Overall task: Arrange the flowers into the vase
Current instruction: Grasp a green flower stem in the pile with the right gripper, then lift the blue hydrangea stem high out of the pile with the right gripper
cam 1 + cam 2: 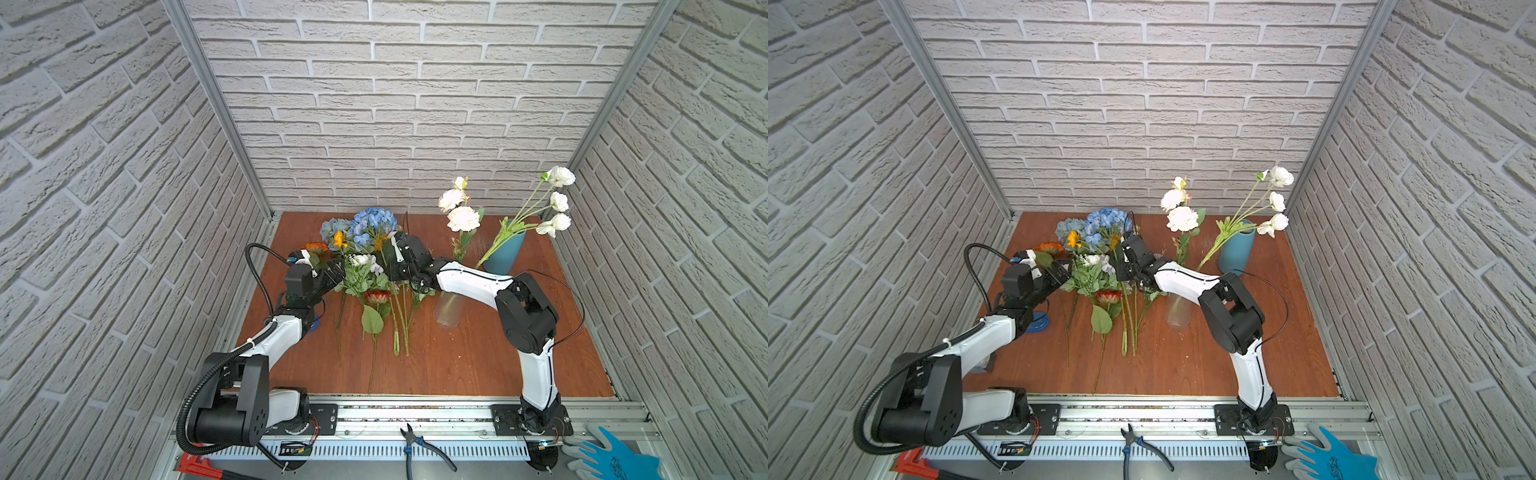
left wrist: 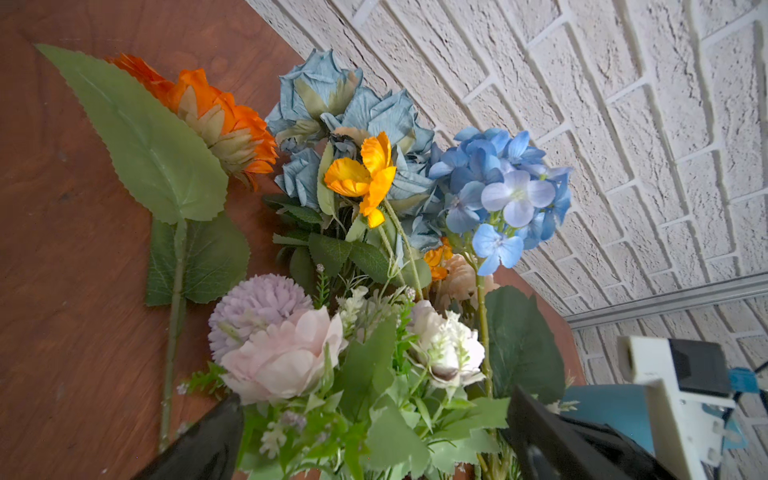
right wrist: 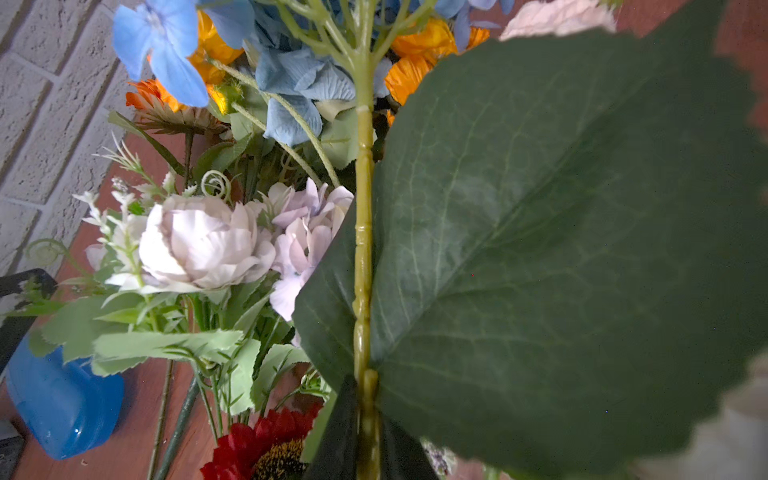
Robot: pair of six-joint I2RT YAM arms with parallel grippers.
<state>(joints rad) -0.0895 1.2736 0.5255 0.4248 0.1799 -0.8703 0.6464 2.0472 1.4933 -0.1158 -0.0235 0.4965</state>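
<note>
The flowers (image 1: 365, 257) lie heaped at the middle back of the wooden table (image 1: 457, 365). My right gripper (image 3: 368, 432) is shut on the green stem of the blue hydrangea (image 1: 374, 222), just below its big dark leaf (image 3: 561, 249). My left gripper (image 2: 376, 399) stands open, its fingers on either side of the lilac-white bunch (image 2: 286, 353). A red daisy (image 1: 377, 296) and an orange daisy (image 1: 316, 248) lie in the heap. A teal vase (image 1: 505, 251) at the back right holds white poppies (image 1: 559, 201). A clear glass vase (image 1: 449, 309), partly behind my right arm, holds pale roses (image 1: 462, 218).
A blue plastic object (image 1: 314, 323) lies by my left arm. Long stems (image 1: 399, 328) stretch toward the front of the table. Pliers (image 1: 419, 446) and a blue glove (image 1: 611, 455) rest on the front rail. Brick walls close in on three sides.
</note>
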